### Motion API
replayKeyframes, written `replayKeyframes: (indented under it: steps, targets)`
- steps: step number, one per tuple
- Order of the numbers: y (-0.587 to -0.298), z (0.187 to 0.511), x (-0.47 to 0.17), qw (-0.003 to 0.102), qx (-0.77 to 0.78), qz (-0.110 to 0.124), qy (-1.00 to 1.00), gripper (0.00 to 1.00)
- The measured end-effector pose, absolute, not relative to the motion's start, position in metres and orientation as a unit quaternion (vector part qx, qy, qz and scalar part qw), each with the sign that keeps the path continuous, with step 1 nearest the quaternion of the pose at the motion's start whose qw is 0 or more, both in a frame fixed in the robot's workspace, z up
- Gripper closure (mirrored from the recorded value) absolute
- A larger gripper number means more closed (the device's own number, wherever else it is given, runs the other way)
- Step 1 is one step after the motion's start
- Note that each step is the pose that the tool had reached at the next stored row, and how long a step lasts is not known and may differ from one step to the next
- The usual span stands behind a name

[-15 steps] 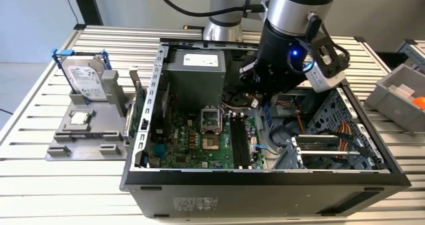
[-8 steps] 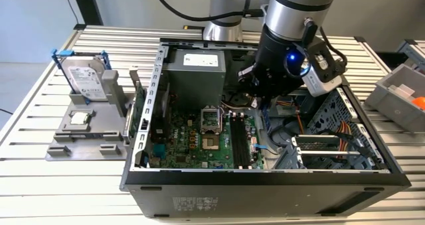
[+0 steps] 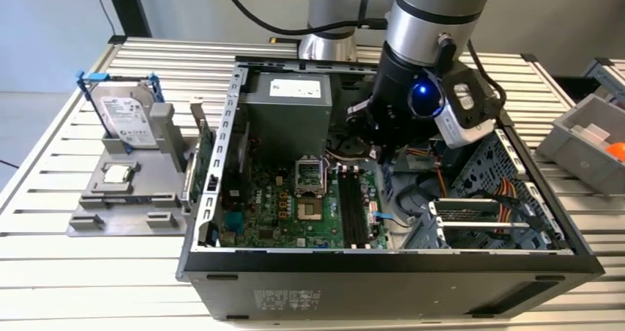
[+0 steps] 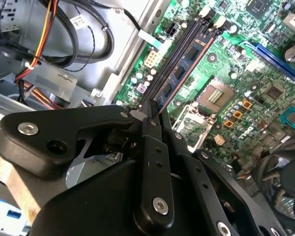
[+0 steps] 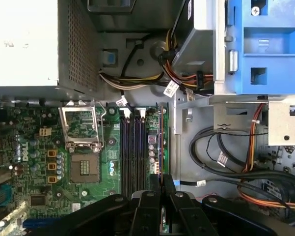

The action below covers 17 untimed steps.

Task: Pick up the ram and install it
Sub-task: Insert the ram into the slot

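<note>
On the exterior view's left, a hard drive (image 3: 128, 116) and a processor chip (image 3: 118, 174) are seen on a grey tray (image 3: 98, 217), at nine o'clock from the open computer case (image 3: 391, 261). The gripper (image 4: 152, 114) is seen closely in both wrist views, its fingers (image 5: 168, 184) pinched almost shut on the ram (image 4: 182, 69). The ram is held in the air just right of the motherboard slots (image 5: 159, 142), its long axis upright, hanging down from the fingers toward the case's floor.
</note>
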<state>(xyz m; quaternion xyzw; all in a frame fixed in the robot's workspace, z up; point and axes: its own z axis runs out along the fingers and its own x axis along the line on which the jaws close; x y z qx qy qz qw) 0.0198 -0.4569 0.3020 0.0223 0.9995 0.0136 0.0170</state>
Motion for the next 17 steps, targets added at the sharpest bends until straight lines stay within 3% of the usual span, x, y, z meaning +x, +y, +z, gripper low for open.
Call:
replayKeyframes:
  steps: [17]
  targets:
    - [-0.457,0.279,0.019,0.022,0.022,0.011,0.999,1.00]
